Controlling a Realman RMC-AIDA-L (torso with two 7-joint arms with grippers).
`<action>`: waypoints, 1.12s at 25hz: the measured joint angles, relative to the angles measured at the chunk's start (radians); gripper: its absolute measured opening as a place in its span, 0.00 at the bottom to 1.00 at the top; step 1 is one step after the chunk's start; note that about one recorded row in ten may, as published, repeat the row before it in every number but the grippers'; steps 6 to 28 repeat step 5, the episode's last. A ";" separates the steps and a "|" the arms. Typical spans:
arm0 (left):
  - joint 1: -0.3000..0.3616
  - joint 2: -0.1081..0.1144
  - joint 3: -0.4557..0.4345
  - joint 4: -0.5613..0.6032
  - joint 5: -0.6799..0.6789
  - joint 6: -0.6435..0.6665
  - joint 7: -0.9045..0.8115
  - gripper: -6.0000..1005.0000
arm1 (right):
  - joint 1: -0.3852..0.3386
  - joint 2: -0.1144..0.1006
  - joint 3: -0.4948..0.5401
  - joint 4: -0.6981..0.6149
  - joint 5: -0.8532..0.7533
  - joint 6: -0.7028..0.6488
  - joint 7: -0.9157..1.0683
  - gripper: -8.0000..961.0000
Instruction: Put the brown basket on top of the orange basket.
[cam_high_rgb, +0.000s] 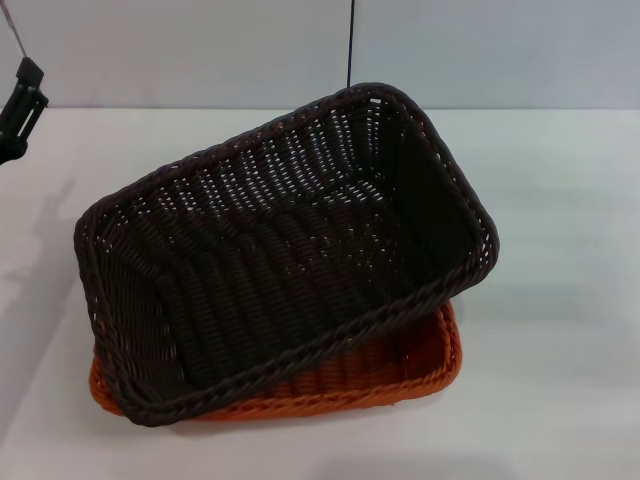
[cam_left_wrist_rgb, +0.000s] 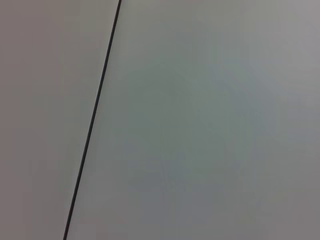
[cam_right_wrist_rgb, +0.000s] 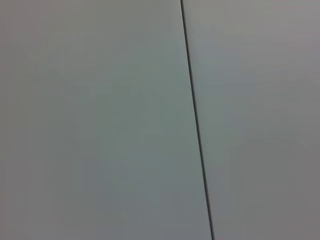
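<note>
Nearest the robot, the orange basket (cam_high_rgb: 420, 365) sits on the white desk (cam_high_rgb: 560, 300), only its near rim and right corner showing. The brown basket (cam_high_rgb: 290, 250) is on top of it, skewed: long axis runs from near-left to far-right, so its left end overhangs the orange rim and its far-right corner sticks out well past it. It looks tilted too, far-right end higher (can't tell whether it is nested or just resting on the rim). Farther back at the far left edge, the left claw (cam_high_rgb: 20, 105) hangs above the desk, well apart from both baskets; its finger state I cannot tell. Right claw is not in view at all. Both wrist cameras show only a pale wall with a thin dark seam (cam_left_wrist_rgb: 92, 120), so both arms seem pulled back and pointing away. Judgement: stacking is essentially done. If any squaring-up were wanted, the brown basket lies to the right of and nearer than the left claw, with its near-left end the closest reach for that arm.
</note>
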 joint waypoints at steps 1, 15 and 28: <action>-0.005 0.000 0.000 0.000 0.001 -0.001 0.011 0.84 | 0.001 0.001 -0.005 0.005 0.000 -0.003 0.000 0.66; -0.009 0.000 0.000 0.000 0.002 -0.009 0.030 0.84 | 0.002 0.001 -0.010 0.000 0.000 -0.012 0.000 0.66; -0.009 0.000 0.000 0.000 0.002 -0.009 0.030 0.84 | 0.002 0.001 -0.010 0.000 0.000 -0.012 0.000 0.66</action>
